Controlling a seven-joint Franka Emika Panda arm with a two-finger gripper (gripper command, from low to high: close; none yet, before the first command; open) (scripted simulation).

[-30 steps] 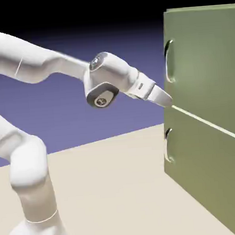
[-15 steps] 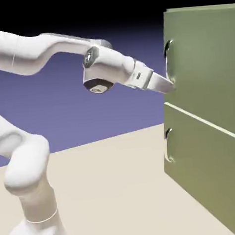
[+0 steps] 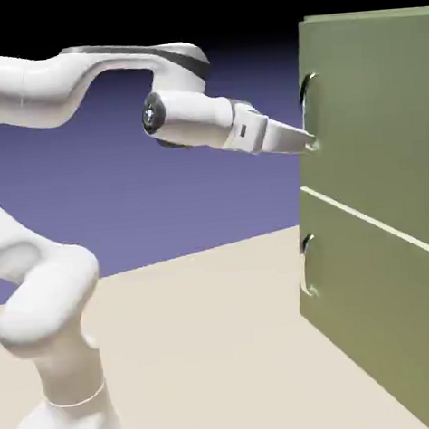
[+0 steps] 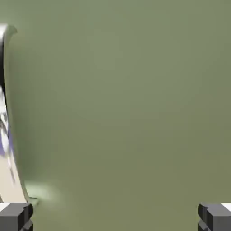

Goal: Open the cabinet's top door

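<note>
Gripper [image 3: 311, 143] is held roughly level at the end of the white arm [image 3: 53, 81], pointed at the cabinet [image 3: 381, 205], with its tip at the lower end of the upper handle [image 3: 309, 111]. Its jaws are seen spread wide in the hand view, one grey fingertip [image 4: 16, 216] at the lower left corner and the other at the lower right, with nothing pinched between them. Between the fingertips only flat olive-green panel is seen. The curved silver-grey handle [image 4: 6, 126] is seen along the left edge of the hand view, its foot just above the left fingertip; whether fingertip and handle touch cannot be told.

The top door [image 3: 383, 114] is observed shut, flush with the cabinet front, its handle near the panel's left edge in the exterior view. Below it, across a pale seam, the lower door [image 3: 380, 305] is also shut, with its own small handle [image 3: 307, 265] near the same edge. The cabinet stands at the right edge of the tabletop [image 3: 210, 345]; the arm's base stands at the lower left corner
</note>
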